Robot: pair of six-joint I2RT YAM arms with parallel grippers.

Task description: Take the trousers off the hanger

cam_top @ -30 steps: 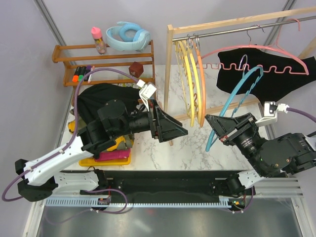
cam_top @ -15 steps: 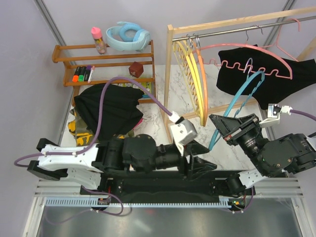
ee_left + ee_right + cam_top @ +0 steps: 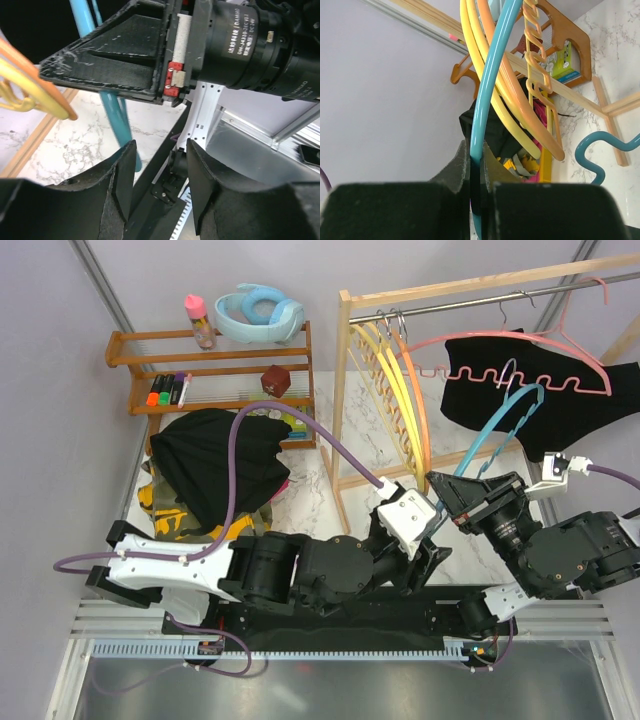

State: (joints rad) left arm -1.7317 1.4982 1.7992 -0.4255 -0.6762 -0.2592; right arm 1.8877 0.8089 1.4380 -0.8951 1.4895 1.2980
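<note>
Right gripper [image 3: 476, 150] tight around blue hanger [image 3: 487, 75], plainest wrist-side

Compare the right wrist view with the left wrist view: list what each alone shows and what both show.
Right wrist only: the heap of trousers, the wooden shelf, and the blue hanger seen pinched in the right gripper. Left wrist only: the left gripper, jaws apart with nothing between, and a metal frame rail. Both: the right gripper, the blue hanger, the orange hanger, the marble table.
</note>
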